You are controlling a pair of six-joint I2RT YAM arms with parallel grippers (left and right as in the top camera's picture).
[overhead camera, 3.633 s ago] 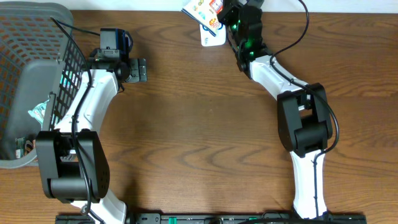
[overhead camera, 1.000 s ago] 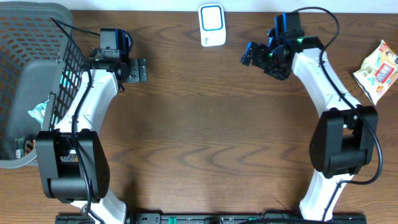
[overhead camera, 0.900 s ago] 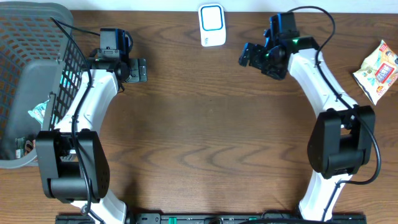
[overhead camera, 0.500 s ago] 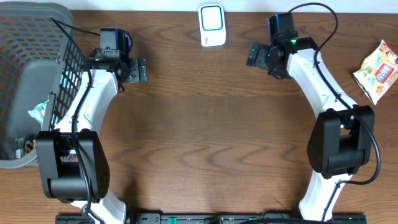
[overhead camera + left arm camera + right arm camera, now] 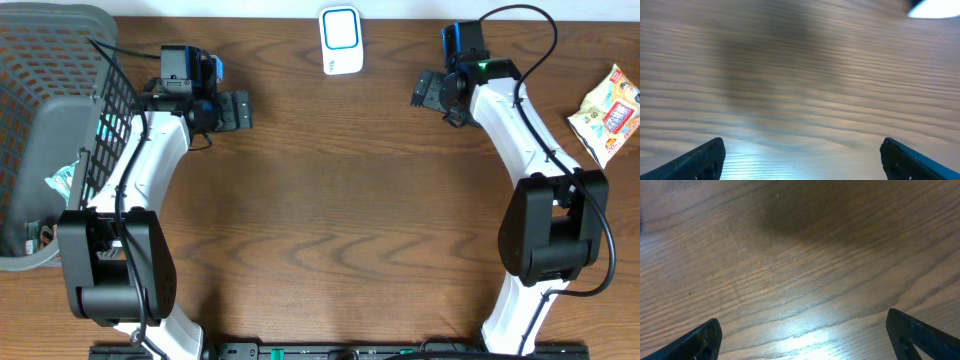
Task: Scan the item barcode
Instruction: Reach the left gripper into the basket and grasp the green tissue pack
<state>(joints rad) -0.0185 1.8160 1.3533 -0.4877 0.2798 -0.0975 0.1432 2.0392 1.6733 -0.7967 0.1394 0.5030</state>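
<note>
Two arms worked over a wood table (image 5: 330, 210). Grey mesh basket (image 5: 45, 60) sat at far left edge, w/ a few small packets (image 5: 60, 180) in its bottom; contents too small to ID.

L arm (image 5: 140, 165) ran up beside the basket's right wall. R arm (image 5: 525, 135) reached up the right side.

Snack pack (image 5: 606, 110), the item, lay flat at far right edge of table, well apart from R arm's tip, nothing touching it. Print not readable, barcode not visible.

White scanner (image 5: 340, 40) w/ blue-ringed face sat at top centre edge, between the two grippers, apart from both.

L gripper (image 5: 246, 111) pointed right, jaws wide, empty, left of scanner. L wrist cam: both fingertips (image 5: 700, 160) at frame's bottom corners, only blurred wood btwn them; white blur (image 5: 935, 6) in top right corner, can't tell what.

R gripper (image 5: 416, 90) pointed left, jaws wide, empty, right of scanner. R wrist cam: tips (image 5: 695, 340) at the bottom corners, bare wood grain btwn them.
</note>
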